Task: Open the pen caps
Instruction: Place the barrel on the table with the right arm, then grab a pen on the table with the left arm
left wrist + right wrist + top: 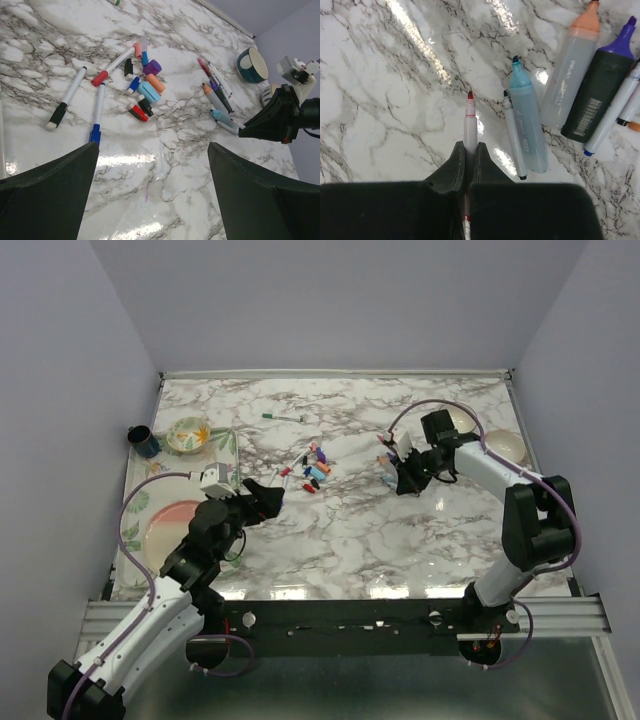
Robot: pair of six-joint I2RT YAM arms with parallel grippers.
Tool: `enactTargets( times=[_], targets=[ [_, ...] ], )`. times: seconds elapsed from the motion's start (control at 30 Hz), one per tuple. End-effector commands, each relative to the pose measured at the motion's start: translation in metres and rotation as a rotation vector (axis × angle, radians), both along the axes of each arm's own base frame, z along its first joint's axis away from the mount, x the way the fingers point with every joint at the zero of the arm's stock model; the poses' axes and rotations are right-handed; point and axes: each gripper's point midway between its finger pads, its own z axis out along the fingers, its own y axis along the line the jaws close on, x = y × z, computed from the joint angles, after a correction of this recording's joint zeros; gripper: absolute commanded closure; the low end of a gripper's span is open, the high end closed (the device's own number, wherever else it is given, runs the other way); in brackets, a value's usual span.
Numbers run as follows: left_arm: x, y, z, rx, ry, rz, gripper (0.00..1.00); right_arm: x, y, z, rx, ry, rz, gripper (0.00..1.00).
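Surface (420, 530): white marble pattern, grey veining, glossy, light glare along near edge. Walls (330, 300): plain pale lavender, three sides. Rail (590, 615): aluminium, front edge.

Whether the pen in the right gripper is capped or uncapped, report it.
Uncapped: the right gripper is shut on the pen, whose bare red tip shows.

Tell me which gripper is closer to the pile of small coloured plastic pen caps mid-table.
Left. The left gripper hangs open just near-left of the pen caps; the right gripper is farther off to their right, shut on a thin red-tipped pen.
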Motion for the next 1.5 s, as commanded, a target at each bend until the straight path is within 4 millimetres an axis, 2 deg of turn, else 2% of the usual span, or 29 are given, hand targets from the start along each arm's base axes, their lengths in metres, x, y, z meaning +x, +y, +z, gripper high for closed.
enactTargets(
  times=[0.0,0.23,0.27,0.43,0.67,0.87,0.97,1.2,1.47],
  targets=[
    [-0.005,-0.003,-0.022,-0.004,0.069,-0.017,0.01,-0.028,-0.003,-0.016,-0.003,0.116,0.025,0.94],
    [-0.006,-0.008,-0.043,0.014,0.131,-0.039,0.01,-0.018,-0.016,-0.028,-0.085,0.08,-0.056,0.89],
    [-0.004,-0.009,-0.039,-0.001,0.113,-0.04,0.01,-0.018,-0.016,-0.032,-0.096,0.086,-0.058,0.88],
    [-0.004,-0.01,-0.048,0.001,0.13,-0.045,0.01,-0.013,-0.023,-0.037,-0.148,0.07,-0.072,0.85],
    [-0.002,-0.018,-0.05,-0.009,0.145,-0.072,0.01,-0.012,-0.026,-0.044,-0.183,0.076,-0.072,0.78],
    [0.0,-0.023,-0.049,-0.014,0.146,-0.088,0.01,-0.011,-0.031,-0.047,-0.216,0.071,-0.073,0.78],
    [0.001,-0.025,-0.05,-0.011,0.152,-0.097,0.01,-0.01,-0.032,-0.048,-0.227,0.065,-0.072,0.72],
    [0.002,-0.036,-0.054,-0.005,0.179,-0.149,0.01,-0.007,-0.033,-0.043,-0.238,0.045,-0.075,0.71],
    [0.006,-0.046,-0.073,0.026,0.27,-0.183,0.01,0.001,-0.038,-0.027,-0.249,-0.022,-0.098,0.72]
  ],
)
